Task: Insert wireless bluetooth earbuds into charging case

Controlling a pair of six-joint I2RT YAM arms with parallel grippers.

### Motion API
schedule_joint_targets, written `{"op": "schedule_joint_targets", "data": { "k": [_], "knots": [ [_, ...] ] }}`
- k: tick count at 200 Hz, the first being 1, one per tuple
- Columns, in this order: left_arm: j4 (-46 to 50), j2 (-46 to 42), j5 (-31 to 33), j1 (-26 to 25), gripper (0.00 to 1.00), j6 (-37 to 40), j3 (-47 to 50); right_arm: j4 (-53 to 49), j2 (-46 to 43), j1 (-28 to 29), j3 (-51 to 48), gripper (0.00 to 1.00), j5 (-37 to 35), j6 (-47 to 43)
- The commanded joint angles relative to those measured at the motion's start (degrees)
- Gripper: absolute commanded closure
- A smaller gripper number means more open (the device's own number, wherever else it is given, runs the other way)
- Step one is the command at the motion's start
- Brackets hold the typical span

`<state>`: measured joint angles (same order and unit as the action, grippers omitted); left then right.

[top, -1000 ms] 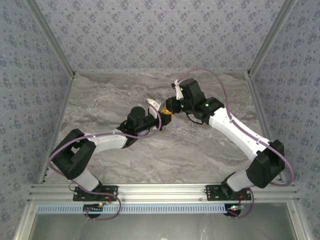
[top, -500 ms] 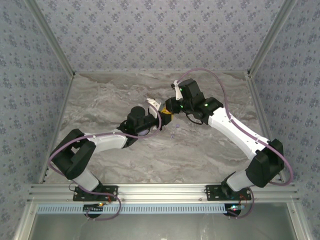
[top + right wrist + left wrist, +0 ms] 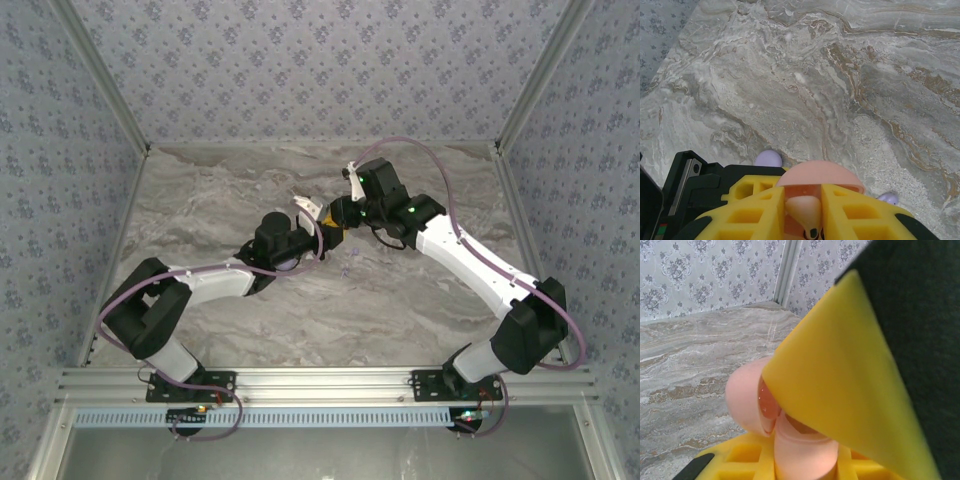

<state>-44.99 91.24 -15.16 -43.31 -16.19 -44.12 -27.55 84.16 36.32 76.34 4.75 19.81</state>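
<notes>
A pink charging case (image 3: 802,445) stands with its round lid (image 3: 742,400) swung open, and my left gripper (image 3: 799,469) is shut on its body. My right gripper (image 3: 803,192) is part open around a pale pinkish earbud (image 3: 806,211), which is right at the case behind the lid (image 3: 820,175). One yellow finger (image 3: 840,385) of the right gripper crosses the left wrist view. Two lilac earbuds (image 3: 768,158) (image 3: 888,198) lie on the table below. From the top camera the left gripper (image 3: 318,233) and the right gripper (image 3: 336,221) meet mid-table, with lilac specks (image 3: 346,264) just in front of them.
The marble tabletop (image 3: 220,190) is walled with patterned panels on three sides. A metal rail (image 3: 330,382) runs along the near edge by the arm bases. The left gripper's black and yellow body (image 3: 695,185) sits close beside my right fingers.
The right gripper has held its place by the case in the left gripper. The left arm has barely moved.
</notes>
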Motion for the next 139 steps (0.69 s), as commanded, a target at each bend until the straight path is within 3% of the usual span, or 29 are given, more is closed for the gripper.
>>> {"op": "schedule_joint_targets", "data": {
  "k": [1, 64, 139],
  "knots": [
    [-2.47, -1.49, 0.22, -0.5, 0.77, -0.43, -1.92, -2.14, 0.3, 0.46, 1.62, 0.7, -0.33, -0.87],
    [-1.43, -1.68, 1.15, -0.51, 0.77, -0.45, -1.85, -2.65, -1.45, 0.46, 2.24, 0.55, -1.62, -0.81],
    [1.05, -2.1, -2.13, 1.25, 0.77, -0.89, -2.82, -2.34, -4.3, -4.95, 1.03, 0.52, 0.41, -1.52]
  ]
}}
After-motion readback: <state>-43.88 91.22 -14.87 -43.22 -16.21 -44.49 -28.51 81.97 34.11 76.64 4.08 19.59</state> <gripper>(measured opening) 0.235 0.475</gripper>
